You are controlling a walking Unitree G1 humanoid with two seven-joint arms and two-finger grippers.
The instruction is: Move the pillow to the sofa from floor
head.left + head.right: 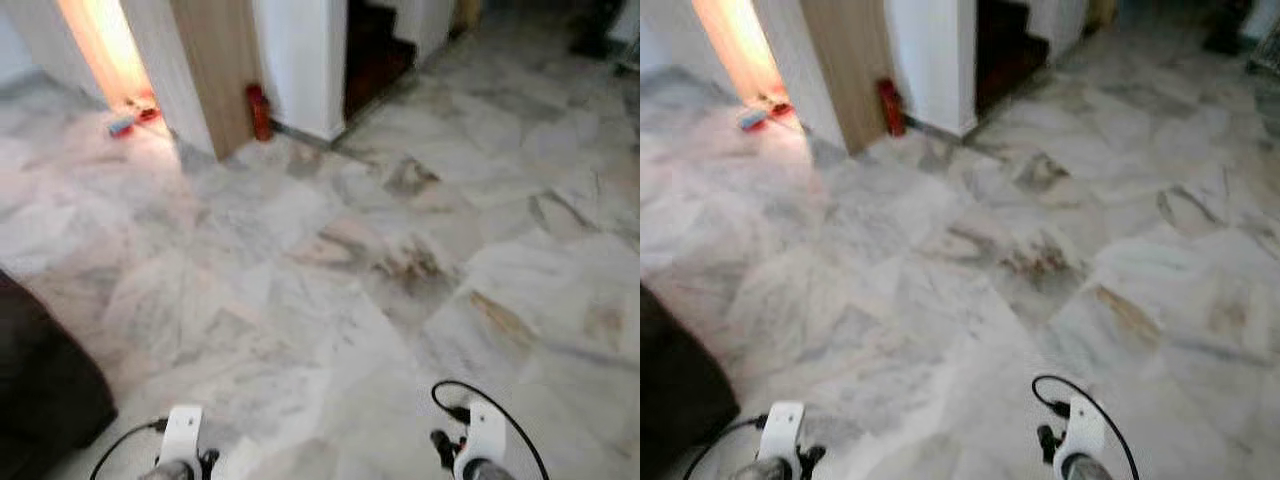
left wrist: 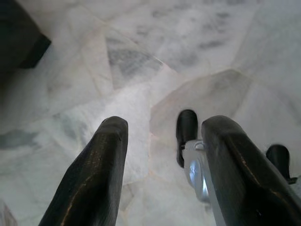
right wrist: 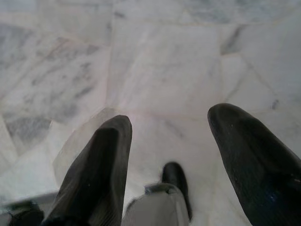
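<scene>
You have both grippers, left gripper (image 2: 160,165) and right gripper (image 3: 169,155), spread empty over the pale veined marble floor (image 1: 330,260) (pillow location unknown); expect soft, light—pinch a corner.

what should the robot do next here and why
Probably turn to look for the pillow. Ahead lies marble floor with a red fire extinguisher by the wall. A dark piece of furniture, perhaps the sofa, sits at the robot's left. The left gripper and right gripper hang open, holding nothing.
</scene>
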